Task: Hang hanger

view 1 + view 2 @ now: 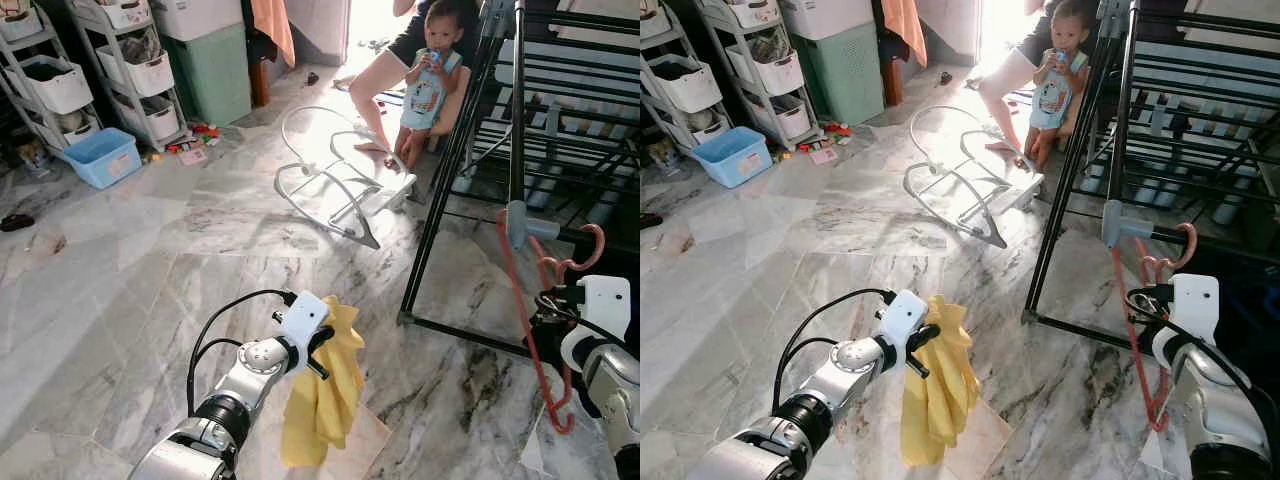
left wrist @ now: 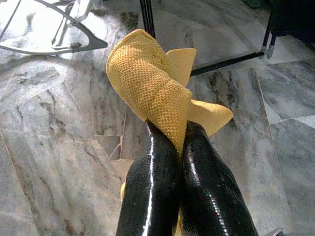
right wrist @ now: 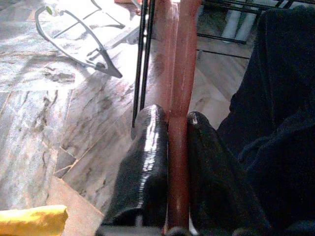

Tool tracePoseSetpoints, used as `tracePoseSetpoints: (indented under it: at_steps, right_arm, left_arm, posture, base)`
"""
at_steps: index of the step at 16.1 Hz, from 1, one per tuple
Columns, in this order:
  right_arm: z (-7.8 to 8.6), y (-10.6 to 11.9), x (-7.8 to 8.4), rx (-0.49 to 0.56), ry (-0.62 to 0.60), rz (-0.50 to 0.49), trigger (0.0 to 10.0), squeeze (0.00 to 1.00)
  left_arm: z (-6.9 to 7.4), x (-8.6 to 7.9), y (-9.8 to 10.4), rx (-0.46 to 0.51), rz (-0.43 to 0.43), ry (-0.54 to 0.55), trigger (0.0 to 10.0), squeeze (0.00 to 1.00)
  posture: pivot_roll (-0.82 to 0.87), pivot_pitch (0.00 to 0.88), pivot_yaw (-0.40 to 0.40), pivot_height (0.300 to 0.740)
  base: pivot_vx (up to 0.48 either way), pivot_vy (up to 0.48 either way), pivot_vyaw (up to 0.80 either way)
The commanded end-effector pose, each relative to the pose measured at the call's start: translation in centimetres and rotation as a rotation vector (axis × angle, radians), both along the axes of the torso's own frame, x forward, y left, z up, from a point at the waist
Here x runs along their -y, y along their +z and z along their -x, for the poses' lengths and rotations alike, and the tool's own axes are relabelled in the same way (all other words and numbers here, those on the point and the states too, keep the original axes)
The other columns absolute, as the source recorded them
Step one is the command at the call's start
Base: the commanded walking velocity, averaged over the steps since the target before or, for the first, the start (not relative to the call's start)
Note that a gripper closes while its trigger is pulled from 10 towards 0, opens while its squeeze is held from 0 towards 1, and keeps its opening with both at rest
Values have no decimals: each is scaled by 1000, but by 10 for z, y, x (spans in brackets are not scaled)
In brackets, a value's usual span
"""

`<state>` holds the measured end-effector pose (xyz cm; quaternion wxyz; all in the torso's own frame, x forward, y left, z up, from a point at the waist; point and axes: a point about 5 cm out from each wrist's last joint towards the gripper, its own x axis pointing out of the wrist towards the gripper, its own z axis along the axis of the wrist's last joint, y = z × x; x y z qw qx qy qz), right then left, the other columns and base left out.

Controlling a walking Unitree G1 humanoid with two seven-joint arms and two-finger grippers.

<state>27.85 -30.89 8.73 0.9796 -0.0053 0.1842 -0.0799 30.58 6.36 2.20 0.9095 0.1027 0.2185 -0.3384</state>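
Far off on my left, white storage racks [image 1: 60, 75] stand along the wall, with a blue tub [image 1: 102, 157] on the marble floor [image 1: 140, 260] in front of them and a green bin [image 1: 212, 72] further along. Nearer, my left gripper [image 2: 170, 130] is raised in front of me with its 2 black fingers pressed together on a yellow cloth [image 1: 322, 390]; the cloth bunches above the fingertips and hangs limp below the wrist toward the floor. Past it, a white tubular frame [image 1: 335, 180] lies on the floor, and behind that a small child [image 1: 430, 80] stands against the legs of a seated person [image 1: 385, 70]. To the right stands a black drying rack [image 1: 470, 150], its base bar on the floor and its rails running back on my right. My right gripper [image 3: 170, 123] is clamped on the shaft of a red hanger [image 1: 535, 330], 1 finger on each side of it. The hanger stands nearly upright just beside the rack, its hook [image 1: 585, 250] up by a grey joint [image 1: 525, 222] on the rack; I cannot tell whether the hook touches the rail.
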Motion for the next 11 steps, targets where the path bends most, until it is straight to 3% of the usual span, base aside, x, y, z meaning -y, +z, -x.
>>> tracePoseSetpoints:
  at_steps: [1, 7, 11]
  right_arm:
    - [3, -1, 3, 1, -12, -6, 0, 0]
    - [2, 10, 4, 27, 1, 59, 0, 0]
    - [-1, 36, 0, 138, -17, 100, 0, 0]
  left_arm:
    - [-3, 2, 5, 26, 6, 2, 10000, 0]
    - [-2, 5, 4, 22, 4, 0, 10000, 0]
    - [-2, 9, 6, 28, 25, 6, 10000, 0]
  posture:
    - [-1, 35, -1, 740]
    - [-9, 30, -2, 740]
    - [-21, 29, 0, 740]
  base:
    - [0, 0, 0]
    - [0, 0, 0]
    - [0, 0, 0]
